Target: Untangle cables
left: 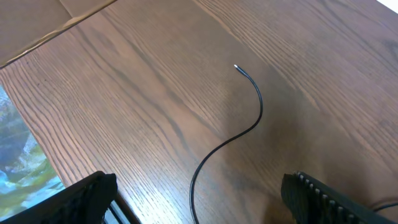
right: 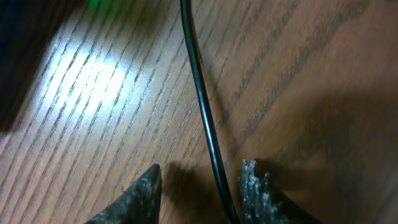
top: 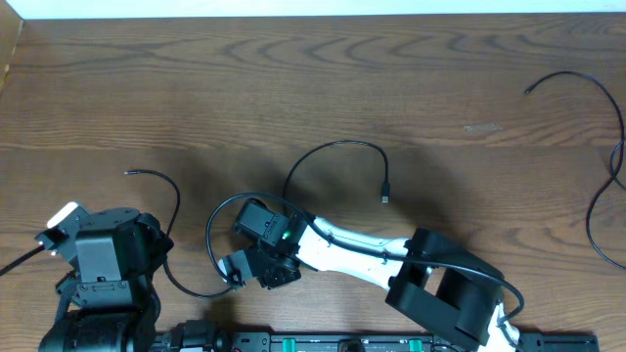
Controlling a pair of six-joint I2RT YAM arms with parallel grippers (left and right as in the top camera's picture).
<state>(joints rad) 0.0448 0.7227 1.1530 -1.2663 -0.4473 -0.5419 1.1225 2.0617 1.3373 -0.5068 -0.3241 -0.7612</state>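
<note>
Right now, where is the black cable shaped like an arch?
In the overhead view, the arched cable sits in the middle of the table, just beyond the right gripper, plug end pointing toward the robot.

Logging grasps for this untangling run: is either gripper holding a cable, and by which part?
Nothing is held. The right gripper is open, straddling a black cable partway along its length; the left gripper is open too.

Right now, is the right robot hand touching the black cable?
Cannot tell. In the right wrist view the black cable runs between the right gripper's open fingers, close beside one fingertip; the gap there is unclear.
</note>
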